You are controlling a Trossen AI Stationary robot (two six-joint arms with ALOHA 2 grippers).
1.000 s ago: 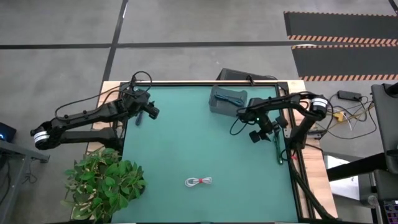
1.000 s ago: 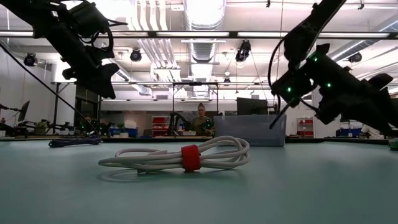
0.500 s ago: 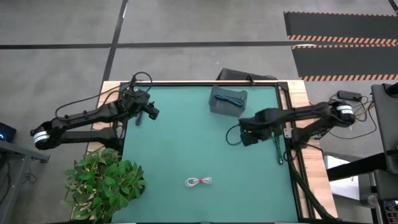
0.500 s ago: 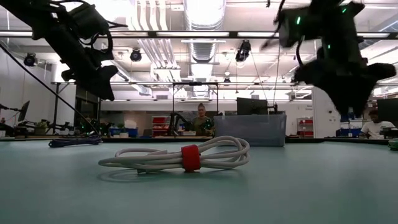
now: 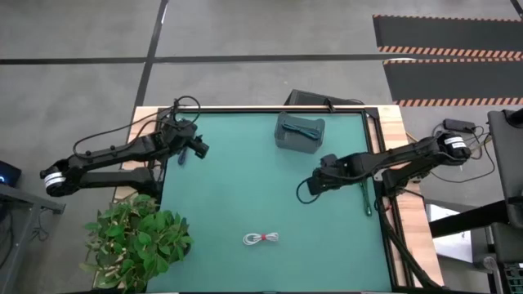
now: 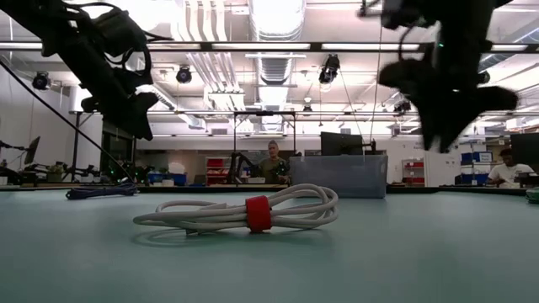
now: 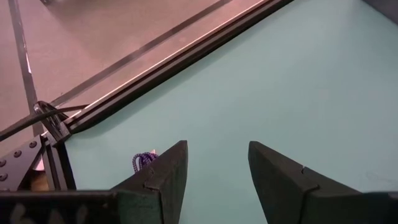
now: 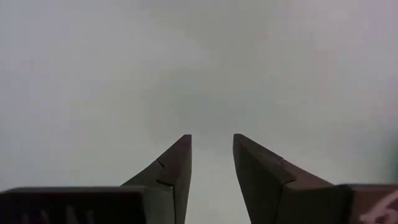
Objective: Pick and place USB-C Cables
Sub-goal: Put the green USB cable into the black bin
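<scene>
Right gripper (image 5: 313, 186) hangs over the table (image 5: 237, 196) mid-right, jaws parted and empty — white cable (image 5: 261, 238) lies near the front edge, well apart. Left gripper (image 5: 199, 148), jaws parted, hovers beside the blue cable (image 5: 181, 157).

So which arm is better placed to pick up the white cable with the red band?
Right, probably. Its tool is open, empty and nearer the white cable. The left tool hovers at the far-left corner by the dark blue cable.

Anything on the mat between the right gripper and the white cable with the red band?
No. In the high view, only bare green mat lies between the right gripper and white cable.
</scene>
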